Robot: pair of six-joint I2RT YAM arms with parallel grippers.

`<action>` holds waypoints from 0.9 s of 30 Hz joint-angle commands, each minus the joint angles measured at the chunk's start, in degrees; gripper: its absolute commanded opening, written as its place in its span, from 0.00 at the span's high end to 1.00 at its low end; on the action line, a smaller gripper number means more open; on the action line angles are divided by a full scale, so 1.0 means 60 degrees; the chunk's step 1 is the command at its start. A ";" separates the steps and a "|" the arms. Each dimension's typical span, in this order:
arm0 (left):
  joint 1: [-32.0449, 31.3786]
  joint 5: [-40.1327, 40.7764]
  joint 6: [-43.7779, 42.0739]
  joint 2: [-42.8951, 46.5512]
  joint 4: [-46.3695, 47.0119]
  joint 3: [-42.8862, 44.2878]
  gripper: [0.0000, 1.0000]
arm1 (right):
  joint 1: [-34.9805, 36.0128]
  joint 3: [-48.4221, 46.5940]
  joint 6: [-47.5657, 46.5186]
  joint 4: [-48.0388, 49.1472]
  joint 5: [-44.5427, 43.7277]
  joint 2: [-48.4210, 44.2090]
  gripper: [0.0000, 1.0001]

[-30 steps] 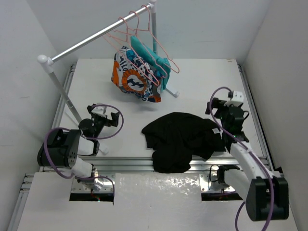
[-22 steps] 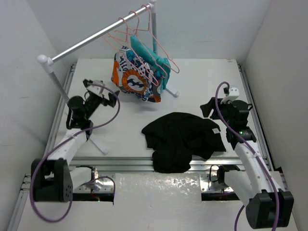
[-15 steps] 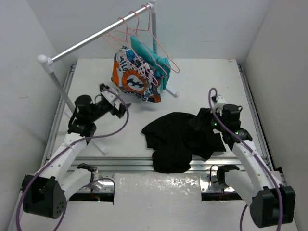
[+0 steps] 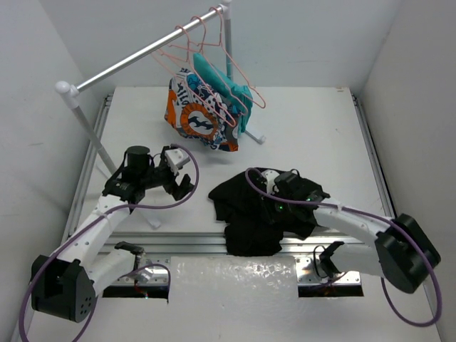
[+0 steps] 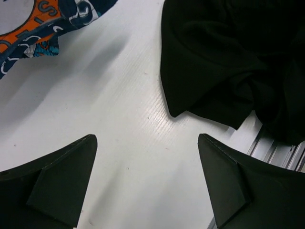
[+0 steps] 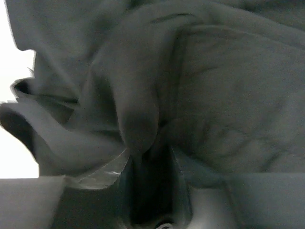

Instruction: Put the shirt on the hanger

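The black shirt (image 4: pixel 239 196) lies crumpled on the bench (image 4: pixel 306 128), its near edge spilling over the front rail. The right tool (image 6: pixel 150 167) is buried in it, jaws narrow with a raised fold between them, probably to lift the cloth; whether the pinch is tight cannot be told. The left tool (image 5: pixel 145 157) hovers wide and empty just left of the shirt, likely placed to take a second hold. The pink wire hangers (image 4: pixel 235 57) hang bunched together on the clothes rail (image 4: pixel 128 60).
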State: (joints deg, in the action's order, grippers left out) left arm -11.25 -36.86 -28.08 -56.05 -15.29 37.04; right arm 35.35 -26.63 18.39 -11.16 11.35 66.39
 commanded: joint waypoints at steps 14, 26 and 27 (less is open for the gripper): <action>-0.0030 0.1075 0.0855 0.0041 -0.0191 0.1574 0.14 | 0.2530 -0.3172 -0.3884 0.2037 -0.0677 -0.2318 1.00; -0.0030 0.1002 0.0885 0.0099 -0.0060 0.2162 0.14 | 0.2019 -0.5975 -0.3960 0.0677 -0.4674 -0.2876 1.00; -0.0030 0.0915 0.0900 0.0070 -0.0030 0.2177 0.14 | 0.2003 -0.6078 -0.3915 0.0499 -0.4806 -0.2848 1.00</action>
State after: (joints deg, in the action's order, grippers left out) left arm -11.25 -30.68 -23.51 -55.55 -17.34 47.75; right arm 48.45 -59.79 -5.61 -6.22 -8.58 49.63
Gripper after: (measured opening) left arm 0.863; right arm 0.010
